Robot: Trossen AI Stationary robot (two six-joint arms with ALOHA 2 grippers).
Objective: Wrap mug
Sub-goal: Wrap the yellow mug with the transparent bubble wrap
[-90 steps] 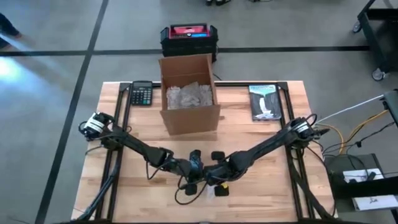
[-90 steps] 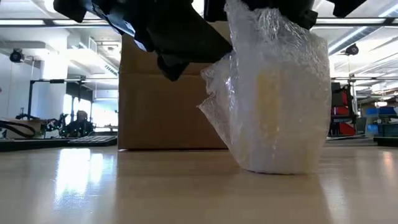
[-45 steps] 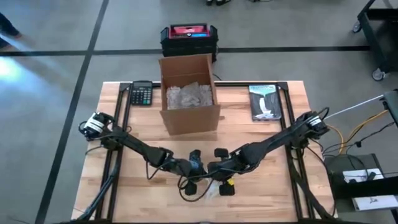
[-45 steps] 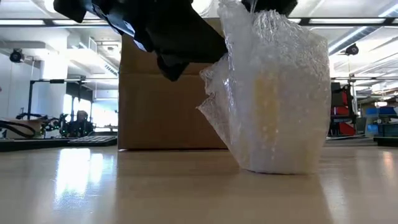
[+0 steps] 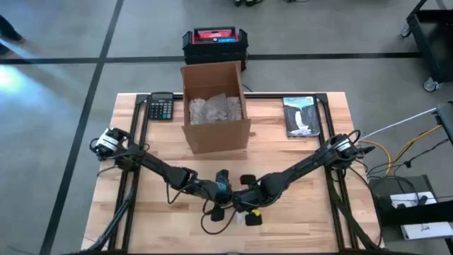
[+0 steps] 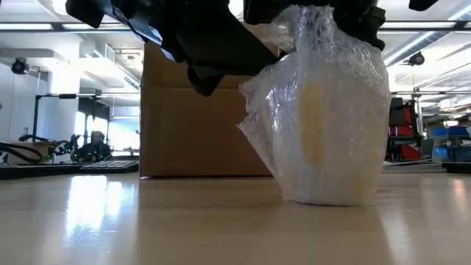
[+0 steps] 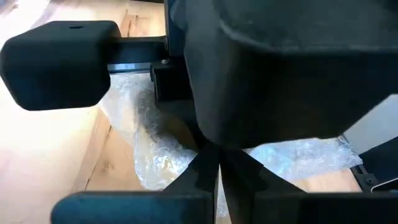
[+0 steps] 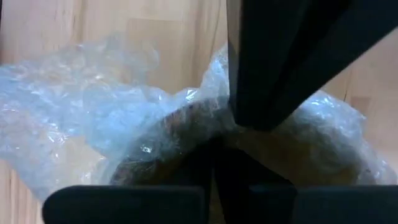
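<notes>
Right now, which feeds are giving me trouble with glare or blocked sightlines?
Low view: ceiling lights glare off the table, and the dark arms are backlit to silhouettes above the bubble wrap. Left wrist view: the arm's own dark body fills most of the picture, close and soft. Right wrist view: the wrap shines pale and the mug shows dimly through it. High view: evenly lit.

Wrapped mug [image 6: 329,132] stands before the box [image 5: 214,108].
</notes>
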